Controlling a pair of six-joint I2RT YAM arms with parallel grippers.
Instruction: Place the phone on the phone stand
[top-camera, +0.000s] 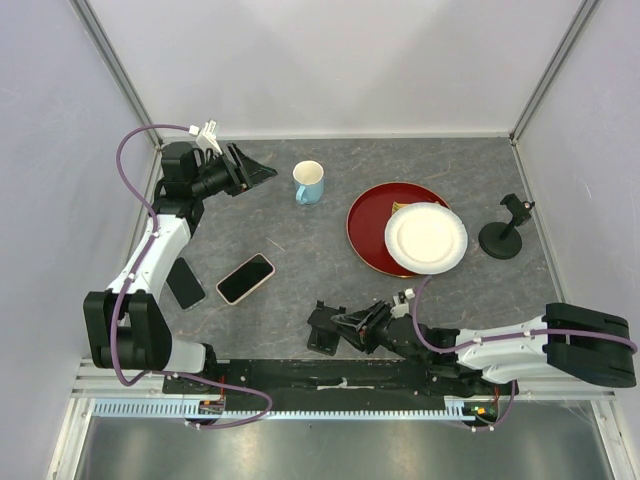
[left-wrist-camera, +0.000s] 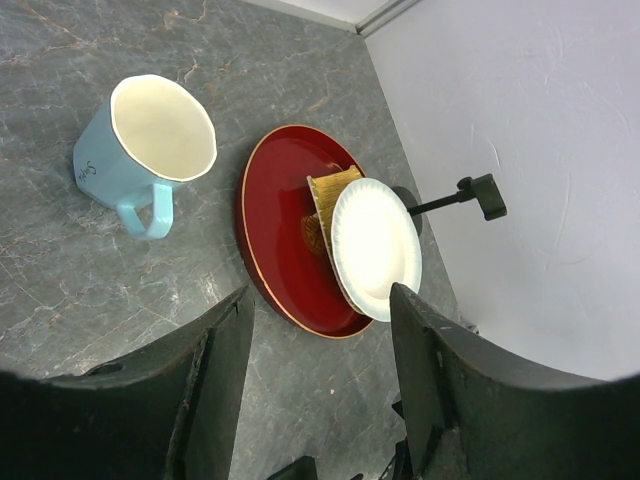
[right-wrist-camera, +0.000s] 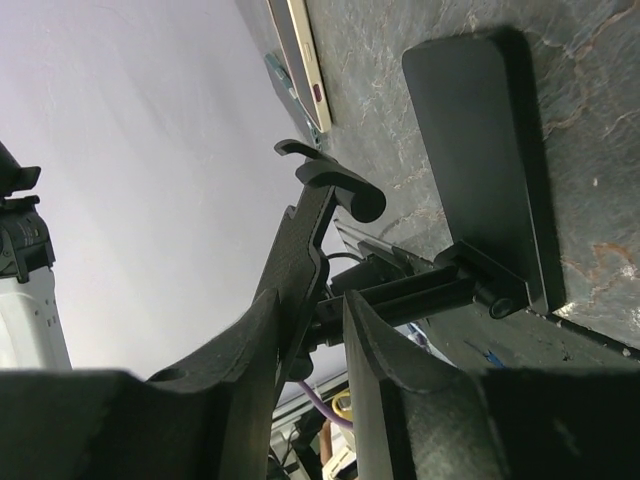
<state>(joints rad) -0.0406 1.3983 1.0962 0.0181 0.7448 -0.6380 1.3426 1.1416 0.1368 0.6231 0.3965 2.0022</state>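
Here, the right gripper has its jaws loosely parted around the raised back plate of the phone stand, likely to set it upright near the bench edge. The phone lies flat to its left, apart. The left gripper has its jaws released and empty.

1. Bare grey marbled tabletop runs unobstructed between the pink-cased, dark-screened phone and the small black folding wedge stand.
2. The right gripper straddles that stand's upright panel, crowding its right side.
3. A flat black slab lies just left of the phone.
4. Pale blue mug, red round plate and black pole stand sit well apart, farther back.
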